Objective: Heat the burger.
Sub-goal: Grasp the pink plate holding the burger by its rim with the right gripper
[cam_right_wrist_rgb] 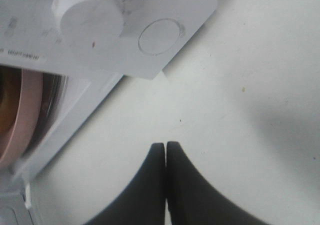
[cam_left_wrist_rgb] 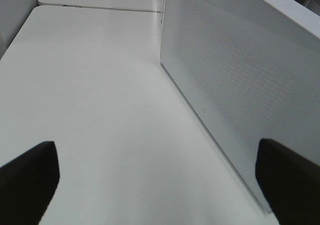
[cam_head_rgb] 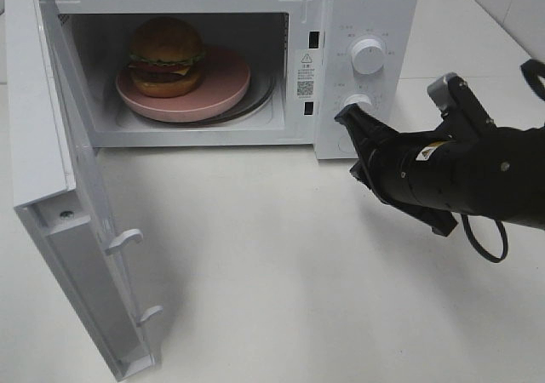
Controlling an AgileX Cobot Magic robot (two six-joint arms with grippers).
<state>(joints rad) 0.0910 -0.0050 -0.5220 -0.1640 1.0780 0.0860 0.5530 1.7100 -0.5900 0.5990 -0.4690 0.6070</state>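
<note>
The burger (cam_head_rgb: 166,55) sits inside the microwave (cam_head_rgb: 375,0), on a pink plate (cam_head_rgb: 226,81) that rests on the turntable. Seen from above, it stands toward the 9 o'clock side of the plate. The door (cam_head_rgb: 77,255) hangs wide open, swung out toward 7 o'clock from the oven mouth.

Loading looks finished, so the step in hand is, by my reading, shutting the door and then setting the heat.

The right gripper (cam_head_rgb: 345,121) is closed tight, its two fingers pressed together and holding nothing. Its tip sits just at 6 o'clock of the lower knob (cam_head_rgb: 358,104), in front of the control panel. The upper knob (cam_head_rgb: 368,54) stands at 12 o'clock from that. The right wrist camera shows the closed tip (cam_right_wrist_rgb: 165,145) over bare table, with a knob (cam_right_wrist_rgb: 89,12) and a round button (cam_right_wrist_rgb: 160,36) ahead of it. Whether the tip touches the panel cannot be told.

The left gripper (cam_left_wrist_rgb: 157,150) is spread fully wide and empty. Its camera looks along the dotted outer face of the door (cam_left_wrist_rgb: 225,80), which runs close by one finger (cam_left_wrist_rgb: 287,175). This arm does not show in the overhead view.

The next move probably calls for a push on the door's outer face, swinging it until it latches. The right gripper should keep clear of the door's path. After that, a knob needs a turn, which asks for opened fingers around it.
</note>
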